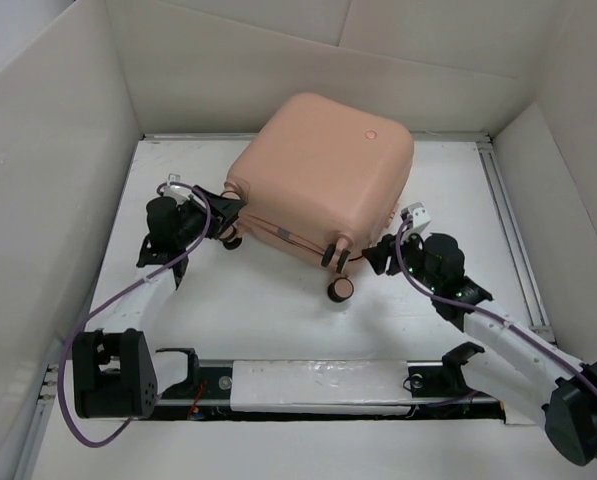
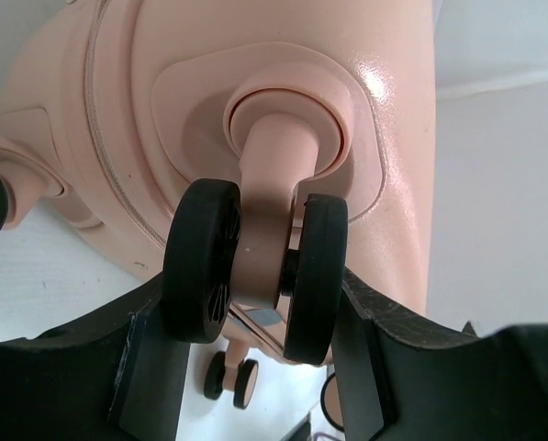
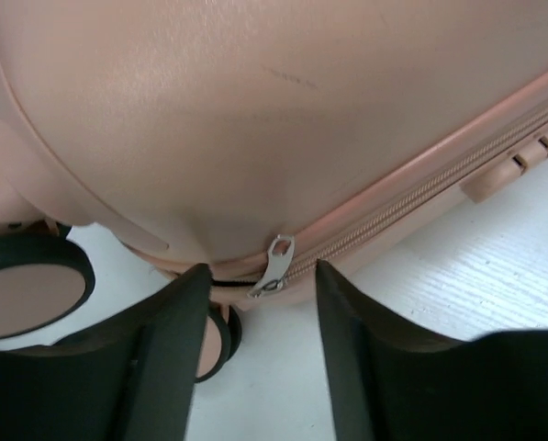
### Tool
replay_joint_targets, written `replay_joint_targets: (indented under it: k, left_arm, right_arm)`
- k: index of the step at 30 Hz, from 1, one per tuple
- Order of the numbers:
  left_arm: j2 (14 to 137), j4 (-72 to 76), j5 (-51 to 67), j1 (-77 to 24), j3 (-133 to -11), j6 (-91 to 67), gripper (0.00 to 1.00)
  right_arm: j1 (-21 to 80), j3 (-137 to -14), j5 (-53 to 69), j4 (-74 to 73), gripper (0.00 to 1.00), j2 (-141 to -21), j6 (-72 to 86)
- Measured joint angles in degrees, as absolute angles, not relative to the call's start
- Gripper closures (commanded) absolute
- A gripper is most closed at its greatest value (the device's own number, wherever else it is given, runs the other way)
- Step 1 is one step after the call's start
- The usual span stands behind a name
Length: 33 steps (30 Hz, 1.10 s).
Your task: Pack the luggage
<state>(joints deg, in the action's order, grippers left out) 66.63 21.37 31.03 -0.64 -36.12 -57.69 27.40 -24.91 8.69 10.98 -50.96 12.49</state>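
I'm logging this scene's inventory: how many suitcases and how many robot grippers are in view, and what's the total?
Pale peach-pink hard-shell suitcase: 1
Black two-finger grippers: 2 (left gripper, right gripper)
Total: 3

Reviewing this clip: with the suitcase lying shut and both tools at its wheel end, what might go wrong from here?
1. The left tool is clamped on a caster wheel. A round wheel is a poor handle and may turn in the grip, so the luggage could twist or slip free if it is pulled.
2. The right tool stands open around the small zipper pull. Closing slightly off could miss the pull or pinch the shell instead.
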Motion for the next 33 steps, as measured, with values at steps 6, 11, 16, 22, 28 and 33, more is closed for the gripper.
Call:
replay_joint_targets:
  k: [6, 11, 16, 22, 28, 33]
  left_arm:
    - [63.31, 17.10, 31.40, -0.75, -36.12, -57.60, 1.00]
    - [61.08, 13.87, 31.14, -0.75, -36.12, -57.43, 1.00]
    - [59.75, 12.32, 31.38, -0.73, -36.14, -57.65, 1.00]
    - [57.47, 9.93, 31.66, -0.73, -36.14, -57.80, 1.00]
    - [56.21, 8.54, 32.36, -0.51, -36.14, -58.04, 1.00]
    - [55.83, 7.77, 32.88, -0.30, -36.14, -58.13, 1.00]
  right_arm:
    - [25.91, -26.96, 11.92, 10.66, 0.51, -53.82, 11.94]
    - [25.10, -26.96, 12.47, 10.57, 0.45, -54.02, 11.77]
    - [24.27, -26.96, 12.45, 10.46, 0.46, -54.13, 11.77]
    - [23.66, -26.96, 12.34, 11.31, 0.56, -55.35, 12.91]
    - [22.31, -27.07, 12.19, 14.68, 0.48, -58.06, 14.48]
    - [22.20, -27.55, 11.77, 18.33, 0.74, -60.47, 16.47]
